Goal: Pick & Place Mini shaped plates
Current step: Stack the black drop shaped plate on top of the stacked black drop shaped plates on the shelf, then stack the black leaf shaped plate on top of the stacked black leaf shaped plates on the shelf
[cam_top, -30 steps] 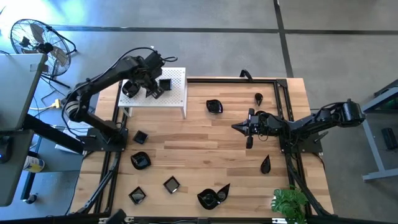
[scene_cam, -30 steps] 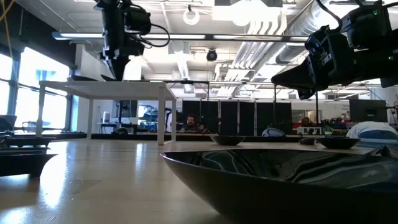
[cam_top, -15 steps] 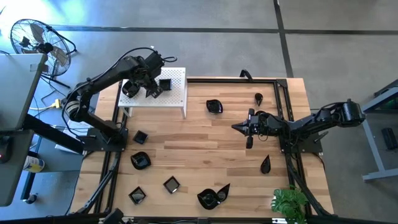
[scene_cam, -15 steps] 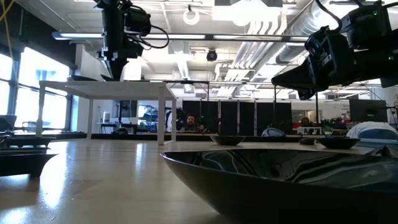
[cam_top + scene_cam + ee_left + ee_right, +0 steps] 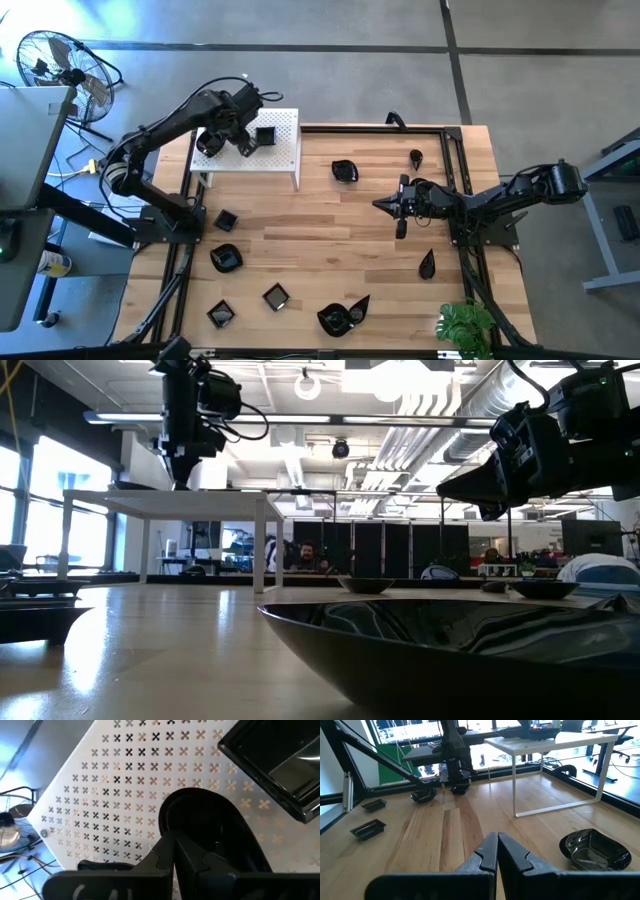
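Over the white stand: left end effector (image 5: 244, 146) hovers with fingers pressed together on the rim of a teardrop plate (image 5: 200, 820).
White stand (image 5: 285, 152): carries three plates, the teardrop, a square plate (image 5: 265, 136) just beside it, apart, and another dark plate.
Mid-table: right end effector (image 5: 383, 205) waits, fingers closed on nothing, pointing across the table (image 5: 320, 230).
Loose plates: wavy plate (image 5: 344, 171) near the stand; others, like the leaf plate (image 5: 342, 316), lie along the near edge, probably awaiting pickup.
Contents: every plate visible looks empty.
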